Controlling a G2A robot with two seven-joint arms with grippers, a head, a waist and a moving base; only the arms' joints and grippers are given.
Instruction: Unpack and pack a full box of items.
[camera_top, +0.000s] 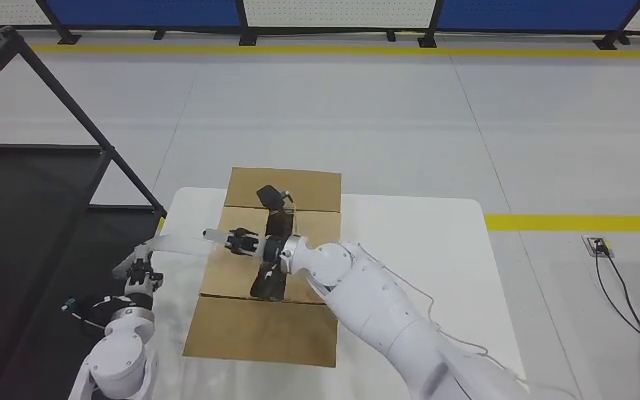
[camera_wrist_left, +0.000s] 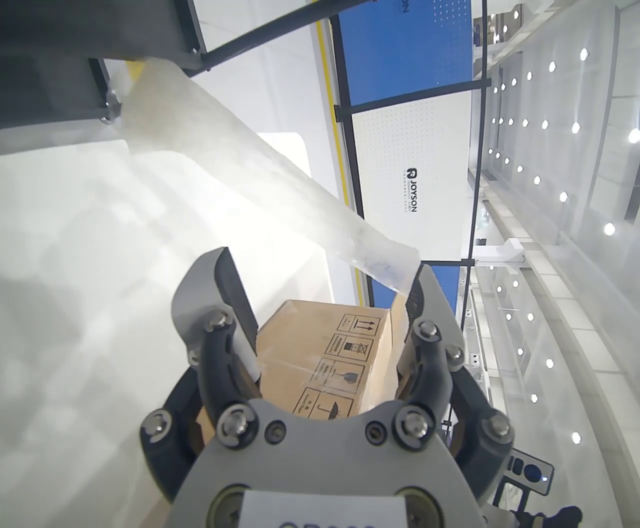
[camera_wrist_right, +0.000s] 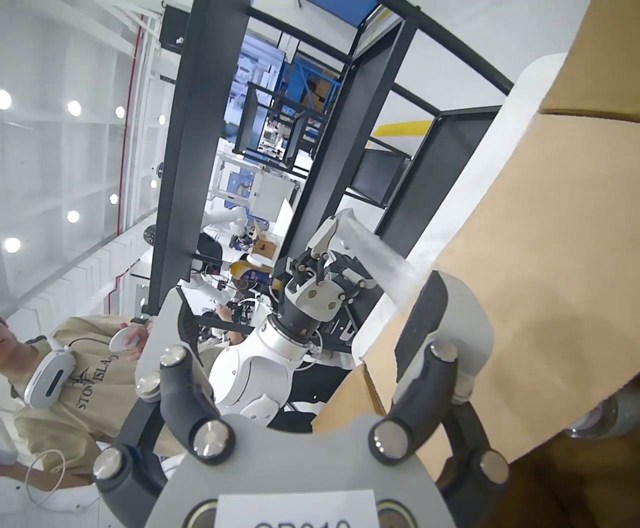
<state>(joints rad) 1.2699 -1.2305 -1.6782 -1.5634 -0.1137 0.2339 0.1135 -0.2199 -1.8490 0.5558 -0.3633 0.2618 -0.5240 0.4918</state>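
Note:
An open cardboard box (camera_top: 255, 330) (camera_wrist_left: 320, 345) (camera_wrist_right: 525, 225) sits mid-table with its flaps spread flat. A long translucent white packing strip (camera_top: 185, 240) (camera_wrist_left: 250, 170) (camera_wrist_right: 375, 250) hangs in the air left of the box, between my two grippers. My right gripper (camera_top: 240, 241) (camera_wrist_right: 305, 300) is over the box's left edge, jaws wide apart, with one fingertip (camera_wrist_right: 430, 300) touching the strip's end. My left gripper (camera_top: 135, 265) (camera_wrist_left: 320, 270) is near the table's left edge, also open. The strip's other end rests against one of its fingertips (camera_wrist_left: 420, 285). My right arm's black wrist camera is over the far flap.
The white table (camera_top: 420, 230) has free room right of the box. A black metal rack (camera_top: 60, 200) stands close to the table's left side, beside my left arm. Beyond the table is open grey floor.

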